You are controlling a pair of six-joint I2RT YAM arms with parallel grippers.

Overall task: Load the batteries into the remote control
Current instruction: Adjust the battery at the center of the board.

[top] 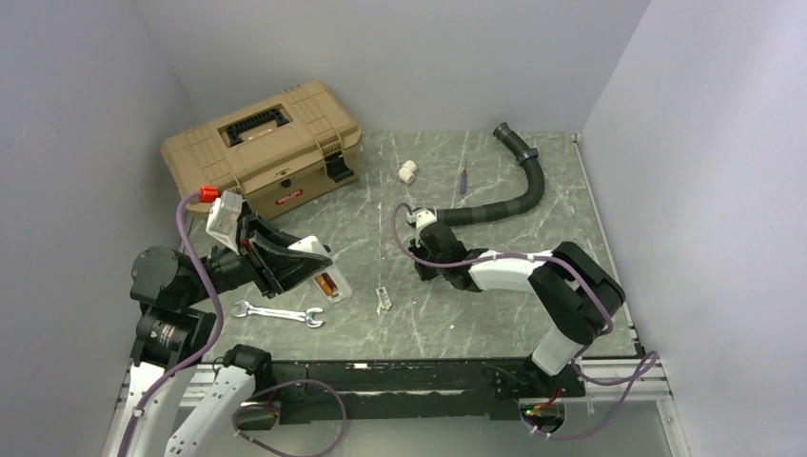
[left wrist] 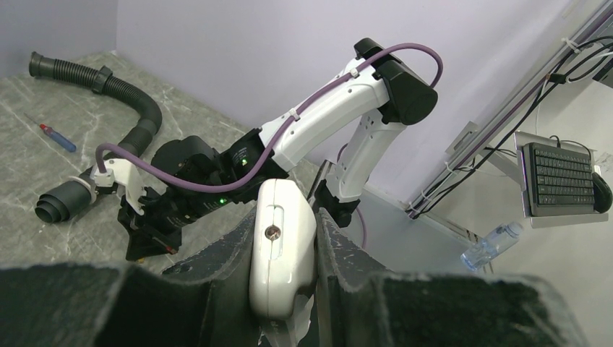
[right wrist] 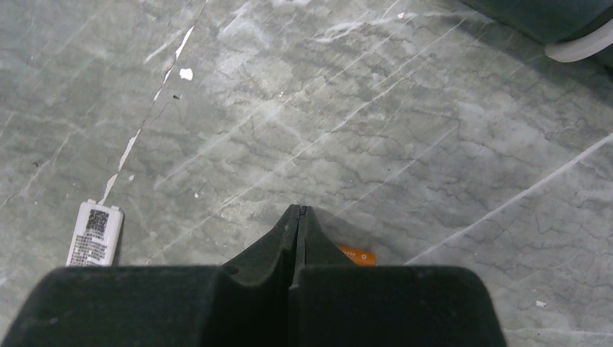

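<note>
My left gripper [top: 309, 267] is shut on the white remote control [top: 340, 289] and holds it tilted above the table, left of centre. In the left wrist view the remote's end [left wrist: 280, 249] is clamped between the two fingers. An orange battery [top: 326, 283] sits in the remote's open back recess. My right gripper [top: 430, 269] is shut and empty, low over the table's middle. In the right wrist view its closed tips [right wrist: 296, 211] sit just left of a second orange battery [right wrist: 358, 255] that lies on the table, partly hidden by the finger.
The small white battery cover [top: 383, 299] lies on the table between the arms; it also shows in the right wrist view [right wrist: 94, 233]. A silver wrench [top: 278, 313] lies front left. A tan toolbox [top: 262, 148], a white pipe fitting [top: 407, 171], a red-and-blue stick [top: 463, 179] and a black hose [top: 504, 195] are at the back.
</note>
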